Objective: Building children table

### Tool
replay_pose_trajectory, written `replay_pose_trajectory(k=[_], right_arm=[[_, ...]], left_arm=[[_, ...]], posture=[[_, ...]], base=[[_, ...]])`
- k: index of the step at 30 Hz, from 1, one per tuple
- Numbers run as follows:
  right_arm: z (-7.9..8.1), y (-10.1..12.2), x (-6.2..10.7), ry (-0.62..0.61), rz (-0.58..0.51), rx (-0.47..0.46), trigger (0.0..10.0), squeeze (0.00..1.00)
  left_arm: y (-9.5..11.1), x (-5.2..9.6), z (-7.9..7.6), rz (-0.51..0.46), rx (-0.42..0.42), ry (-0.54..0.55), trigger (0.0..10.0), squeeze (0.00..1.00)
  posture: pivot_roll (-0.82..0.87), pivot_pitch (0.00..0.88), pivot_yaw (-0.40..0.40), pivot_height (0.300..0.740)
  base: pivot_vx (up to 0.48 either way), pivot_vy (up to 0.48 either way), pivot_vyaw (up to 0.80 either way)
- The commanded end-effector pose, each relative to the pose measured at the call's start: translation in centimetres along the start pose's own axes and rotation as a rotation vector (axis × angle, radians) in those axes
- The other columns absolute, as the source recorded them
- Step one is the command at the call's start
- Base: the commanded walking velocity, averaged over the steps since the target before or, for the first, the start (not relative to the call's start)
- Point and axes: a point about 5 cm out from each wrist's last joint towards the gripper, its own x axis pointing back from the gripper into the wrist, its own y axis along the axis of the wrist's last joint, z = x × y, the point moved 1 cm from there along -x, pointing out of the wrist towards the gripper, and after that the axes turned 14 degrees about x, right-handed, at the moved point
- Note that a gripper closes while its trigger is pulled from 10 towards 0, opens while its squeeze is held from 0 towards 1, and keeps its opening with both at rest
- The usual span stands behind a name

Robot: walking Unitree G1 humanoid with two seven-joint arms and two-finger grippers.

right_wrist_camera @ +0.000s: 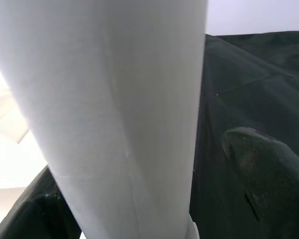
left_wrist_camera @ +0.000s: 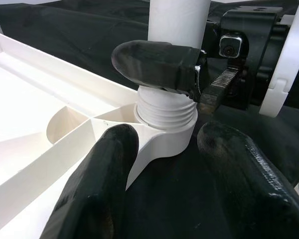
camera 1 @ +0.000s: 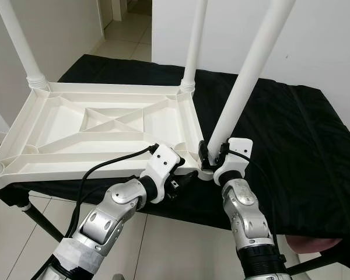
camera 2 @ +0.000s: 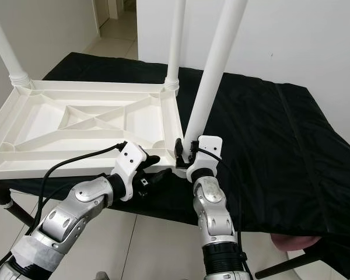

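The white ribbed plastic tabletop (camera 1: pixel 99 131) lies upside down on the bench draped in black cloth (camera 1: pixel 291 151), its near edge hanging past the bench edge. Two white tube legs already stand in the far corner sockets, one at the left (camera 1: pixel 20 44) and one further right (camera 1: pixel 193 46), and a third in the near left one. The left claw (camera 1: pixel 184 178) sits at the near right corner with fingers spread, one on each side of the corner socket (left_wrist_camera: pixel 167 137), steadying rather than pinching. Just beside it, the right claw (camera 1: pixel 213 157) is open around the base of the fourth white leg (camera 1: pixel 245 79), which leans, its threaded end seated in that socket. The step in hand looks like screwing this leg home; next it likely needs straightening and turning until tight.
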Motion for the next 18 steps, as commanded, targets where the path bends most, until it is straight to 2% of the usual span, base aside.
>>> replay_pose_trajectory(k=[1, 2, 6, 9, 16, 18], right_arm=[[-0.48, -0.05, 0.08, 0.008, -0.004, -0.004, 10.0, 0.9], [-0.88, -0.03, 0.03, 0.062, -0.021, 0.027, 10.0, 0.0], [-1.28, 0.03, 0.01, 0.147, -0.039, 0.065, 10.0, 0.0], [-1.4, -0.08, -0.16, 0.265, -0.049, 0.124, 10.0, 0.0], [-1.09, -0.26, -0.38, 0.376, -0.055, 0.135, 10.0, 0.0], [-0.77, -0.48, -0.41, 0.455, -0.061, 0.14, 10.0, 0.0]], left_arm=[[-0.08, -0.14, -0.71, 0.026, -0.009, -0.086, 10.0, 0.0], [-0.13, -0.14, -0.76, 0.027, -0.008, -0.087, 10.0, 0.0], [-0.19, -0.14, -0.78, 0.029, -0.006, -0.089, 10.0, 0.0], [-0.16, -0.08, -0.71, 0.032, -0.009, -0.088, 10.0, 0.0], [-0.12, -0.01, -0.74, 0.032, -0.008, -0.089, 10.0, 0.0], [-0.12, 0.03, -0.8, 0.033, -0.009, -0.091, 10.0, 0.0]], posture=[[-0.05, 0.0, -0.04, 0.74], [-0.05, 0.0, -0.039, 0.74], [-0.05, 0.0, -0.037, 0.74], [-0.05, 0.0, -0.037, 0.74], [-0.04, 0.0, -0.036, 0.74], [-0.04, 0.0, -0.034, 0.74]], base=[[0.0, 0.0, 0.0], [0.0, 0.0, 0.0], [0.0, 0.0, 0.0], [0.0, 0.0, 0.0], [0.0, 0.0, 0.0], [0.0, 0.0, 0.0]])
